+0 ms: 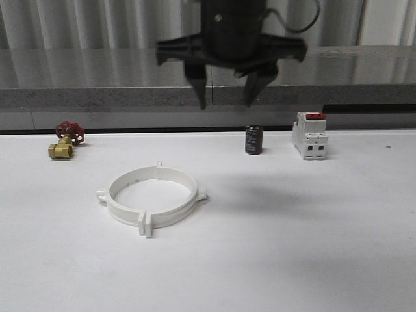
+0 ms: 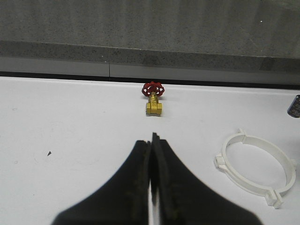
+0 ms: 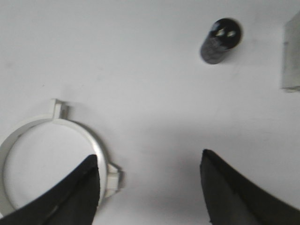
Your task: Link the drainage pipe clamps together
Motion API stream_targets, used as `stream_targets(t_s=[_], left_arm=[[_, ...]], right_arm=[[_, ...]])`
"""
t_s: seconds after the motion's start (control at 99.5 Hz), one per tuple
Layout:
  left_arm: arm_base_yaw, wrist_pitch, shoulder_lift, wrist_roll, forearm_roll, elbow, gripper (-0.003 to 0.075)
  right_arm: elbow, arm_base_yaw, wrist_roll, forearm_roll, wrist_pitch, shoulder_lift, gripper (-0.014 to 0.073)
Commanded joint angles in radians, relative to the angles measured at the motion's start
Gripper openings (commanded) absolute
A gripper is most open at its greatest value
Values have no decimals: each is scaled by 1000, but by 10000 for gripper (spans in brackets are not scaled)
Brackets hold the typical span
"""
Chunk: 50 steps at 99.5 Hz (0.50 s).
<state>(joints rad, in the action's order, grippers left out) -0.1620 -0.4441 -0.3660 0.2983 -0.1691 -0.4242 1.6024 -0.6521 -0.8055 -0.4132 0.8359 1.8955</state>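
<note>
While the right gripper (image 1: 227,103) hangs high over the table (image 1: 325,247) with its fingers spread wide and nothing between them, the drainage pipe clamps (image 1: 153,195) lie flat on the white surface as one closed ring, tabs meeting at the seams; the ring sits left of centre, well apart from the brass valve (image 1: 65,140) with its red handwheel at the far left; over on the far side stand a small dark cylinder (image 1: 253,140) and, just beside it, a white block (image 1: 309,135) with a red top; down at the left wrist, the left gripper (image 2: 153,173) is pressed fully together, empty, pointing toward the valve, the ring off to one side.
</note>
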Motion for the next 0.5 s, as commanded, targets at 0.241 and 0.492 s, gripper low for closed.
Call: stream_targets(t_s=[0.241, 0.492], left_arm=[[3, 79, -7, 0, -1, -29, -20], [3, 79, -7, 0, -1, -29, -20]], right_arm=[[-296, 228, 35, -90, -77, -462, 472], [-579, 407, 75, -90, -92, -805, 472]])
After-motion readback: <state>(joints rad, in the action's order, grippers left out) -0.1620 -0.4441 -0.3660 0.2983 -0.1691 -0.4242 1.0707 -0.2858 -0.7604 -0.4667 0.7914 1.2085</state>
